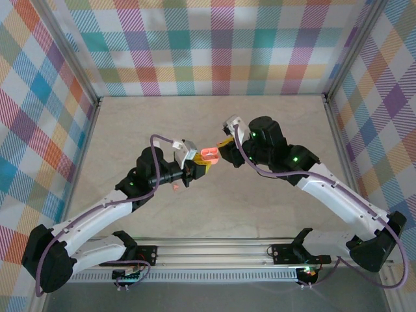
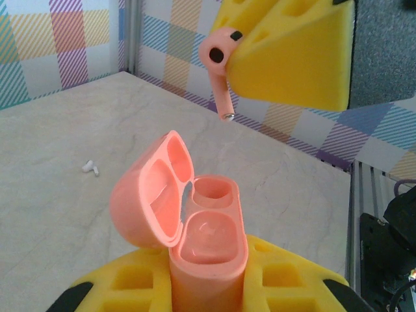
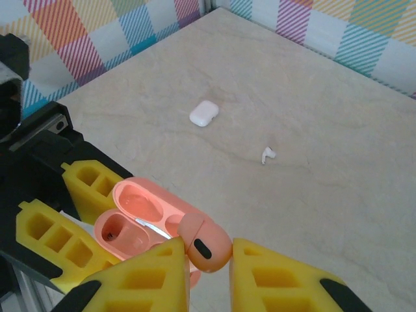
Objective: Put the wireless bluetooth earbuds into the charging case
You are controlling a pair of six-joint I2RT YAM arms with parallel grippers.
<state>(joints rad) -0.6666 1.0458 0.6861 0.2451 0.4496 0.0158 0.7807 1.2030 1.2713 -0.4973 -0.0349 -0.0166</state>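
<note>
Earbud (image 3: 205,244), salmon-pink, hangs stem-down pinched between the right jaws, just above the open wells of the pink charging case (image 2: 209,260), which the left jaws clamp, clear of the table (image 2: 58,195).

Yellow foam right fingers (image 3: 286,276) pinch a salmon-pink earbud (image 3: 207,246) with black vents. Between the yellow left fingers (image 2: 286,279) is a salmon-pink case (image 2: 208,260). Beyond the fingertips, a white earbud (image 3: 268,155) and white case (image 3: 204,113) lie on the cream marbled table (image 3: 325,130). The walls (image 1: 214,45) are pastel plaid.
</note>
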